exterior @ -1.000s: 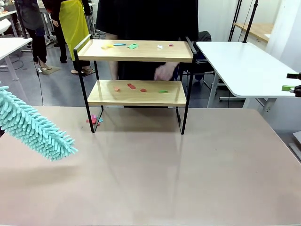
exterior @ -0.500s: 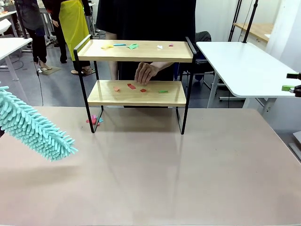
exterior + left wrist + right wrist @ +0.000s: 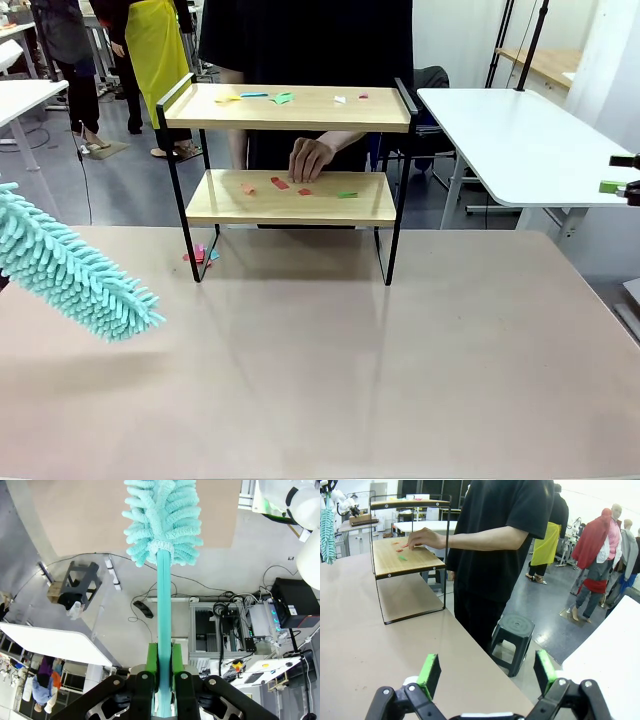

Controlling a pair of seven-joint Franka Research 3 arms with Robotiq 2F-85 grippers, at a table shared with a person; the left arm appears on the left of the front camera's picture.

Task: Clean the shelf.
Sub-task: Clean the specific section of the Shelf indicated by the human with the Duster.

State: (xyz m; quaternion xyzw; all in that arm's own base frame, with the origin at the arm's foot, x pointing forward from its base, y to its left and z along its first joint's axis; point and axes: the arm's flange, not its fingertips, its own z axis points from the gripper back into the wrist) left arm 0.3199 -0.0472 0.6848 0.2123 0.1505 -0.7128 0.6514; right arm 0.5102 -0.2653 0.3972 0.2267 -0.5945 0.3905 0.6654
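Beige tabletop [image 3: 420,380] spreads before us in a busy workroom. At its far edge, near the middle, the shelf [image 3: 310,112] stands upright: two pale wooden boards on thin black legs. We judge it light and stiff, likely to slide or rock under a hard sweep. Its black end rails look the best place to steady it. A person stands behind it, one hand [image 3: 310,160] resting on the lower board. Our teal duster [image 3: 85,275] hangs over the table's left side, well apart from the shelf. Its fringe looks soft and its handle rigid. Our left gripper [image 3: 164,656] is clamped on that handle. Our right gripper [image 3: 487,672] is spread wide, holding nothing. Small coloured paper scraps [image 3: 280,183] lie on both boards, and a few lie on the table by the shelf's left leg. We expect them to flutter easily.
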